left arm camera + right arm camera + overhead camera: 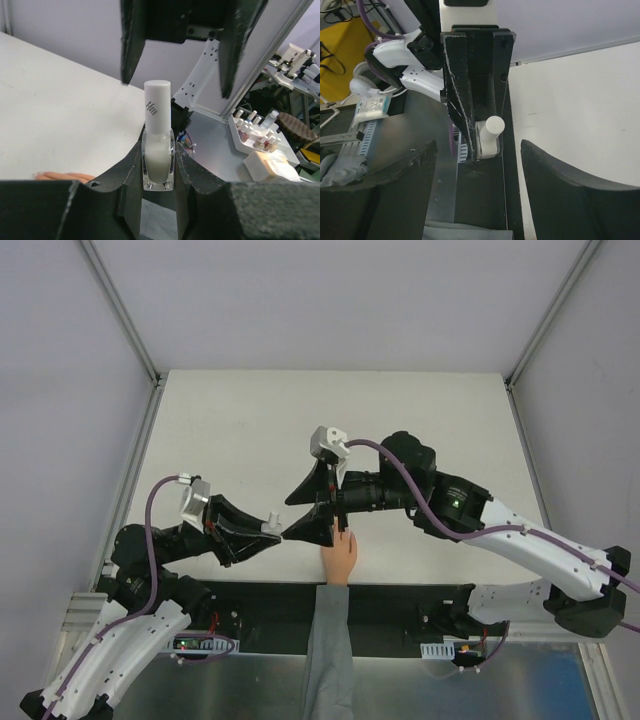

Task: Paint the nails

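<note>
Left end effector [270, 532] clamped on polish bottle [158, 150]. Cap [157, 105] points at my right end effector [288, 520], spread wide, lined up astride it. Nails [346, 536] on hand [340, 558], flat on worktop [250, 420], just beside right one.

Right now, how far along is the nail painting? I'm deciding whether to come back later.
Done: left gripper shut on the polish bottle, held sideways. In hand: open right gripper hovers at its white cap, which is on. Left: uncapping and painting the nails; no paint visible on them.

I see a white tabletop [250, 420] boxed in by pale grey walls [60, 390] and aluminium corner posts [120, 310].
</note>
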